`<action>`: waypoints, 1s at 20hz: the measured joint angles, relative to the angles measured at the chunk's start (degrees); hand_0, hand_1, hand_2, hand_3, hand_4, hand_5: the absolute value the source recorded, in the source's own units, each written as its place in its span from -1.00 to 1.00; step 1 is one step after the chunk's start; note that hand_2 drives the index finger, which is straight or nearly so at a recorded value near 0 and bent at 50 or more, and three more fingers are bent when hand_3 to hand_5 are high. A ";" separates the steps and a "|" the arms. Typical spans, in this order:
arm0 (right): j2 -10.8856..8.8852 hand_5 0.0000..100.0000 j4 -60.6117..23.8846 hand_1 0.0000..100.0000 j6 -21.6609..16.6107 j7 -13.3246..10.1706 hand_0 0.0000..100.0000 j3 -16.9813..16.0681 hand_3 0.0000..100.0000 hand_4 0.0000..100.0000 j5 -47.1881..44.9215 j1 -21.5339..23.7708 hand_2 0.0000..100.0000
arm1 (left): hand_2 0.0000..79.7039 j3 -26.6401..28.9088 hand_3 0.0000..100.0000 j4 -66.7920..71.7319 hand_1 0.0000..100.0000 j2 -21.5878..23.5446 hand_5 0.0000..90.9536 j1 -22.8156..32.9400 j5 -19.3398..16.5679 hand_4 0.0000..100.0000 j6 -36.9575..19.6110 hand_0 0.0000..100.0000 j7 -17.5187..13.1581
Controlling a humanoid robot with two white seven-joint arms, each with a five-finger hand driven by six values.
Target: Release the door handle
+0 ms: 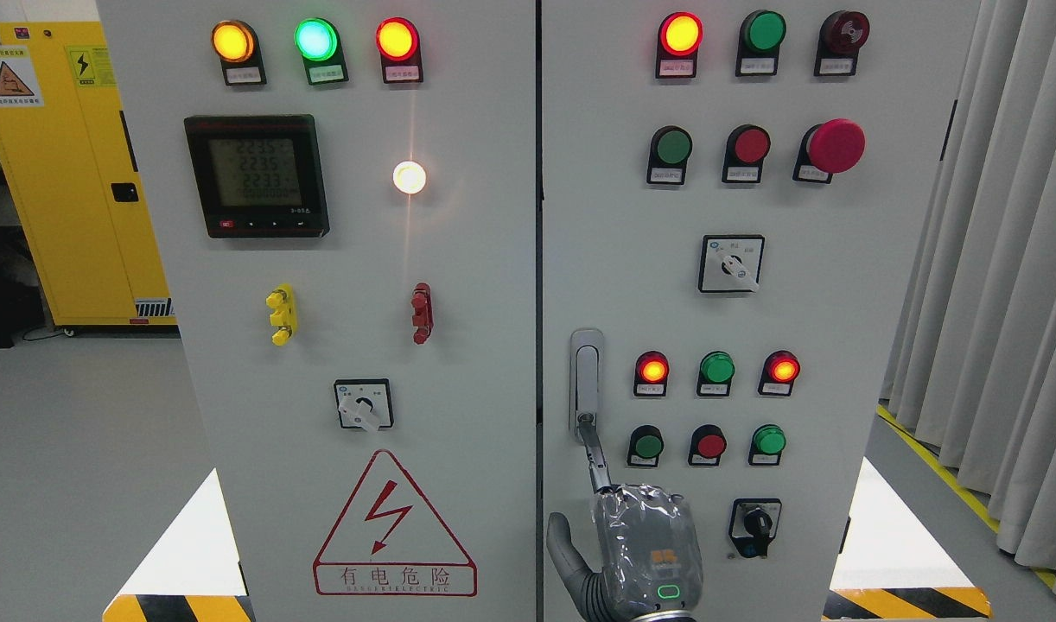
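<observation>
handle (586, 380) sits at the left edge of the right cabinet door (839, 345), just beside the seam between the two doors and left of the small red and green indicator lamps (716, 370). our one visible hand (640, 540) comes up from the bottom edge around the middle, and it belongs to our right arm. one finger (594, 453) is stretched straight up with its tip touching the lower end of the handle, the thumb sticks out to the left, and the other fingers are hidden behind the back of the hand, so we can't tell if they're curled. nothing looks wrapped around the handle. to let go cleanly, we'd draw that fingertip straight down and back toward us, keeping away from the push buttons (708, 443) and the black selector switch (757, 523) just to the right.
</observation>
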 measured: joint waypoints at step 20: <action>0.01 1.00 -0.47 -0.17 0.05 0.18 0.17 0.20 1.00 1.00 -0.12 0.43 -0.83 | -1.00 -0.01 -1.00 0.00 0.11 0.00 -1.00 0.00 0.00 -1.00 0.00 -0.76 0.00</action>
